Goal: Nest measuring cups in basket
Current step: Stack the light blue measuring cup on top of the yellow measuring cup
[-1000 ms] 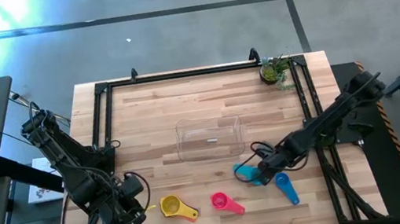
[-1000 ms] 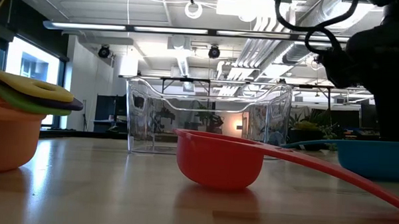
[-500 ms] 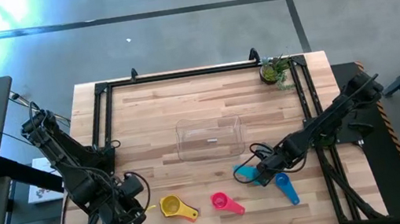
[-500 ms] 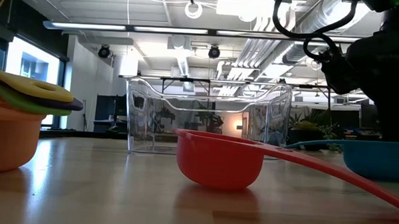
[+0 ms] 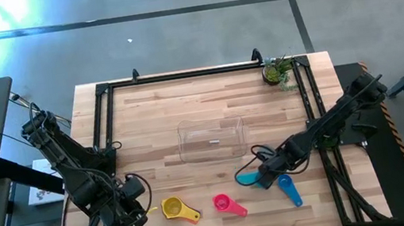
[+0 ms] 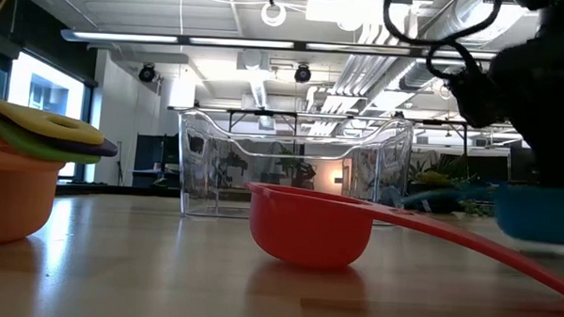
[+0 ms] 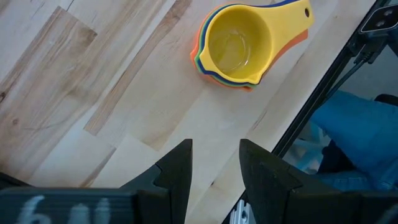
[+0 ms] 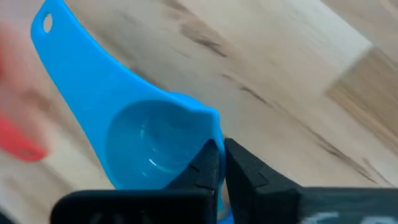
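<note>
Above the table, right tool (image 8: 221,163) has clamped teal cup (image 8: 149,146).

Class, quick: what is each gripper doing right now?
Left gripper: open, holding nothing, near the yellow cup stack.
Right gripper: shut on the teal cup rim.

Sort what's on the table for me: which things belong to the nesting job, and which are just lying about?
Job:
- clear basket
- yellow-topped cup stack
- magenta cup
- teal cup, rim pinched in the right gripper
- blue cup

Lying about:
- potted plant at the far right corner
</note>
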